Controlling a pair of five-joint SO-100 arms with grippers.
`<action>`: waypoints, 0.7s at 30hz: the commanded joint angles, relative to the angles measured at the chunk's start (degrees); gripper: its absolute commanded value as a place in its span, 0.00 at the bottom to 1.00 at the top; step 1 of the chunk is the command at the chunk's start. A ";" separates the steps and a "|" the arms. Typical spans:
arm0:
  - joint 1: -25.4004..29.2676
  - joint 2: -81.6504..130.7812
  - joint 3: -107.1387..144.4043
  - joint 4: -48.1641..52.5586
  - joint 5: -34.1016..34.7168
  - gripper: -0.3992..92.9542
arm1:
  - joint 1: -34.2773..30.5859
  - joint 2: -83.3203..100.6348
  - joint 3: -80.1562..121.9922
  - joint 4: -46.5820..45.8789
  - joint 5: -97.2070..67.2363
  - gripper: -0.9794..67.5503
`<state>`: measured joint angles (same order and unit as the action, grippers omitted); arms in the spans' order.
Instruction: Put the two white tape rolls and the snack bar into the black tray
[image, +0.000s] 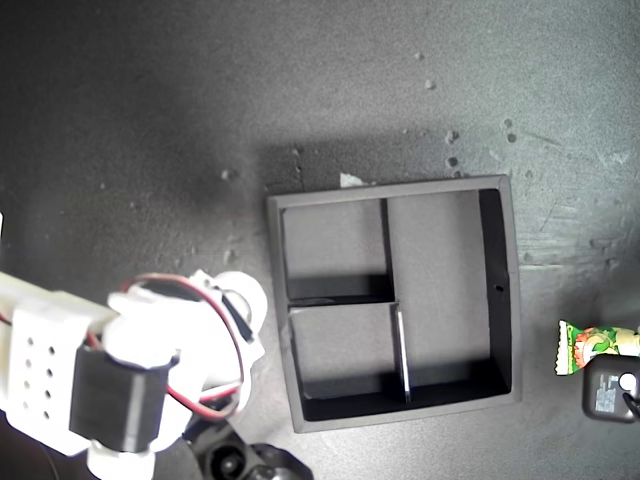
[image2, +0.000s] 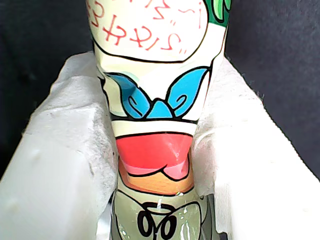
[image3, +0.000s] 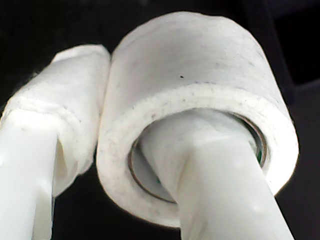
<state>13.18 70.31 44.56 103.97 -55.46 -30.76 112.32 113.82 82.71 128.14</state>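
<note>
First wrist view is showing our first gripper closing its two white padded jaws on the long narrow snack bar in its light green and white cartoon-printed wrapper, gripping across the width with the bar running on ahead past the fingertips. We are judging the bar light, its glossy film slippery and crushable, so a gentle pinch on the filled body rather than a crimped end looks soundest.

Second wrist view is showing our second gripper holding a small white ring-shaped tape roll: one jaw is passing through the centre hole, the other padded jaw is pressing on the outer wall. We are judging the roll light and fairly stiff, and this wall pinch secure.

Exterior view is showing the square black divided tray with all compartments bare, lying between the two arms. A second tape roll is not showing in any view.
</note>
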 joint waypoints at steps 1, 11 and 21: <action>-2.11 -0.88 -4.22 0.88 1.41 0.01 | 4.57 1.49 -6.68 3.25 -0.97 0.01; -1.76 -12.74 -23.12 0.88 9.32 0.01 | 12.83 1.85 0.00 -18.02 11.16 0.01; 5.27 -25.49 -40.96 0.88 11.07 0.01 | 14.68 1.23 -5.80 -10.02 16.61 0.01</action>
<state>16.44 46.23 10.02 103.97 -44.91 -17.75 112.32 112.94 68.64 145.90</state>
